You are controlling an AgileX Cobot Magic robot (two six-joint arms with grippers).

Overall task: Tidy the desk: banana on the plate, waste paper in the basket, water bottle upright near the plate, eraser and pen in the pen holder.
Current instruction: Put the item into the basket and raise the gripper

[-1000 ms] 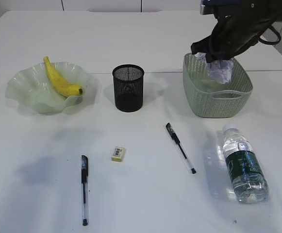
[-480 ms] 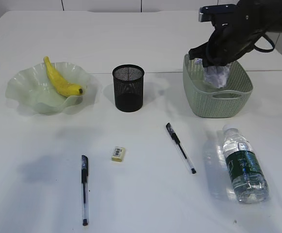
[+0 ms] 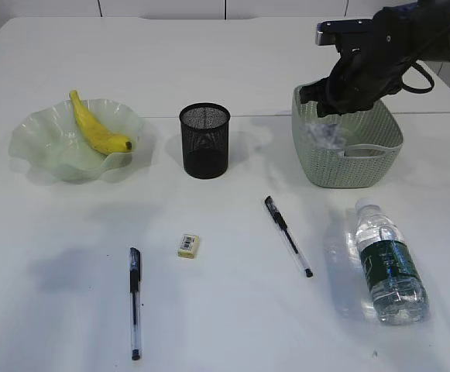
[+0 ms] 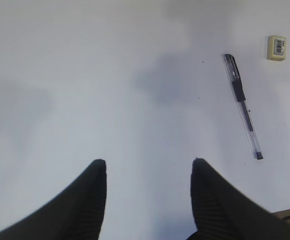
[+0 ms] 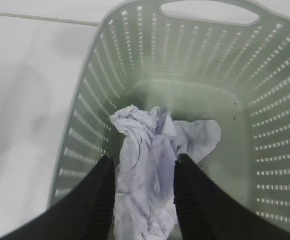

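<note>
The waste paper [image 3: 325, 133] is blurred and half hidden behind the basket [image 3: 347, 159] wall; its lower edge is cut off in the right wrist view; contact cannot be told.

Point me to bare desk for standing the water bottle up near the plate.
Free: the desk between the plate and the left pen, and the strip between plate and pen holder. Crowded: centre front, with eraser and second pen; the bottle lies front right.
</note>
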